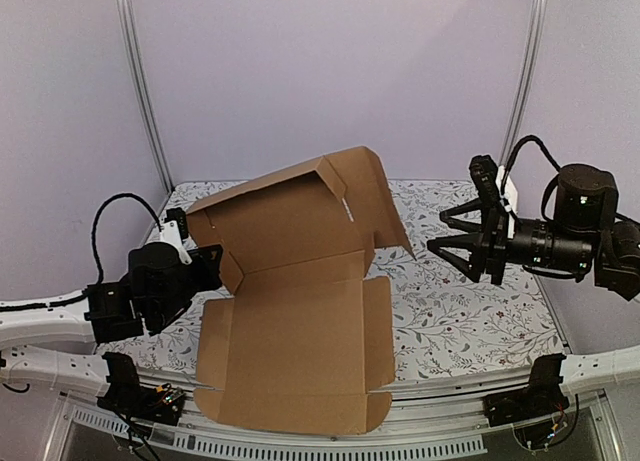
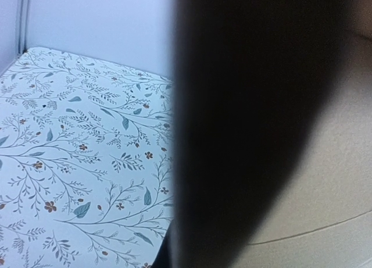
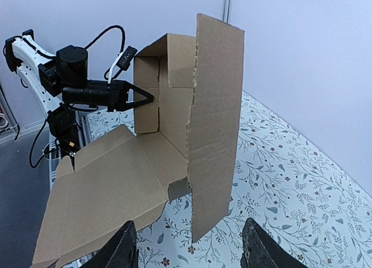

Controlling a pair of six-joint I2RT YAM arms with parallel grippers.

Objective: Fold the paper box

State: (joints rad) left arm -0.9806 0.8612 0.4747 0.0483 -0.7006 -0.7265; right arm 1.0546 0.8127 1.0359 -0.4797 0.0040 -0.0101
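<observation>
Right gripper (image 1: 438, 231) hung spread wide and empty, paper box (image 1: 290, 331) stood just ahead, left gripper (image 3: 148, 97) was squeezed tight, maybe pinching the box.

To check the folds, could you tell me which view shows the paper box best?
The top external view: the whole paper box shows, rear panel raised. The right wrist view shows it obliquely, panels overlapping; the left wrist view, only a blurred patch.

Left wrist view: a dark, out-of-focus mass (image 2: 244, 128) filled the middle, and I couldn't tell what it was. Beside it the paper box (image 2: 343, 163) was blurred. Right wrist view: the bottom edge cut off the right end effector (image 3: 189, 247); only its two fingers (image 3: 123, 249) partly showed.
</observation>
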